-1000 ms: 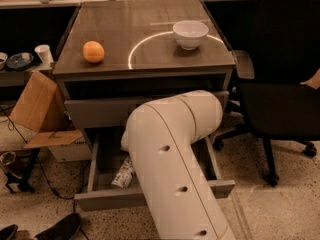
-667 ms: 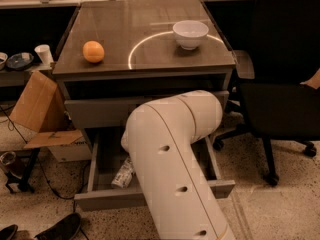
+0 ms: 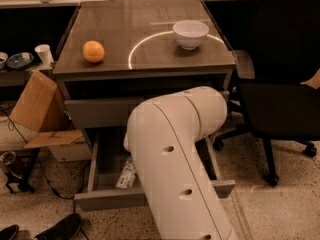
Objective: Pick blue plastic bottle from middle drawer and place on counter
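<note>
The middle drawer (image 3: pixel 107 199) is pulled open below the counter (image 3: pixel 150 19). The blue plastic bottle (image 3: pixel 127 173) lies on the drawer floor at its left-middle, partly hidden by my white arm (image 3: pixel 172 159). The arm reaches down into the drawer and fills the middle of the view. My gripper is hidden behind the arm, somewhere low in the drawer, so it does not show. The counter carries a thin white circle line.
An orange (image 3: pixel 93 51) and a white bowl (image 3: pixel 190 33) sit on the counter. A black office chair (image 3: pixel 285 84) stands close on the right. A cardboard box (image 3: pixel 37 104), a white paper cup (image 3: pixel 44 54) and shoes (image 3: pixel 57 229) are on the left.
</note>
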{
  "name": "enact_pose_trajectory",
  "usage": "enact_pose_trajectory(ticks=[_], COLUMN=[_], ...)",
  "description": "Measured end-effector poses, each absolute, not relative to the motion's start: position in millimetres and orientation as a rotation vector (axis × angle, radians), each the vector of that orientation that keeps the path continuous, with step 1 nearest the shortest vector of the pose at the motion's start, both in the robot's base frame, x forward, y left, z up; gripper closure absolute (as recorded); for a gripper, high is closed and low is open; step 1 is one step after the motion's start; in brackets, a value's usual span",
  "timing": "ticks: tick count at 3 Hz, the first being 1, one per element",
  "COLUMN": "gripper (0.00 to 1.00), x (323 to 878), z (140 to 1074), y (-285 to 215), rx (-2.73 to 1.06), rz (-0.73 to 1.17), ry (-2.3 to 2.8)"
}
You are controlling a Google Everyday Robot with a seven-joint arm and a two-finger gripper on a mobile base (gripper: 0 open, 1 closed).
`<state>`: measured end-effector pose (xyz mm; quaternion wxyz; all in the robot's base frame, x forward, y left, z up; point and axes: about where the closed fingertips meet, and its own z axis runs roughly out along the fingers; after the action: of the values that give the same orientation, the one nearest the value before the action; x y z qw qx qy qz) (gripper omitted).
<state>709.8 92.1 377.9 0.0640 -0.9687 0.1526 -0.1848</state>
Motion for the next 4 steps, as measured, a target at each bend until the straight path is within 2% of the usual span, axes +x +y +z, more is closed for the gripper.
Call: enact_pose_trajectory(ticks=[2,4], gripper=[1.00,1.00], x=[692.6,659.2], z=[410.3,456.5], y=[62.3,-0.3], rx=[-2.902,-2.765], rz=[-0.706,-0.887], ry=[0.576,1.067])
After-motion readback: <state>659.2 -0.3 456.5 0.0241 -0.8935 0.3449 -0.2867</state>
